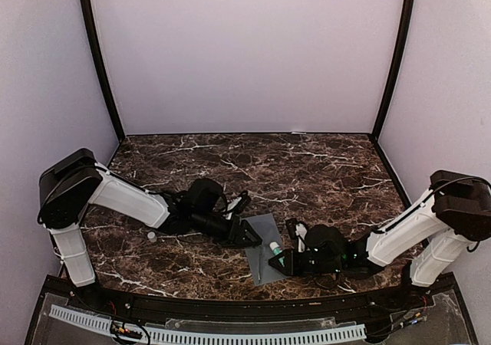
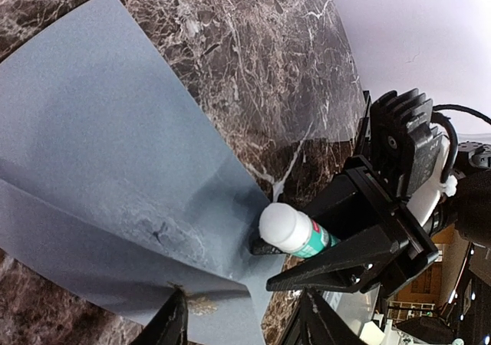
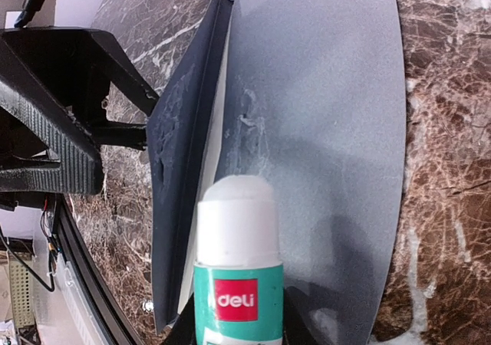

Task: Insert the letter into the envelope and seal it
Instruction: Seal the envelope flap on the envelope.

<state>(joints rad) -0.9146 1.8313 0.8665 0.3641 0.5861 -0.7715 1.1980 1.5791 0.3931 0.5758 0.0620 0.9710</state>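
Two arms are meeting low over the envelope, which is lying flat on the dark marble table, near its front edge and between the arms. The envelope's pointed flap is standing folded back from the body, tilting up toward the left arm.

The left gripper is reaching in from the left with its jaws standing partly apart. The flap's tip is sitting between its fingers, and one finger is touching the flap's edge, but the jaws are not clamping the paper.

The right gripper is clamping a glue stick with a green label and a white tip. The stick is pointing at the crease where flap and body are meeting. Whether the tip is touching the paper I cannot tell. Shiny smears are showing on the paper near the crease.

A thin pale strip is peeking out along the envelope's mouth in the right wrist view. It is looking like an edge of the letter, lying inside, though too little is showing to be sure.

A small white cap is sitting on the table beside the left arm, well apart from the envelope.
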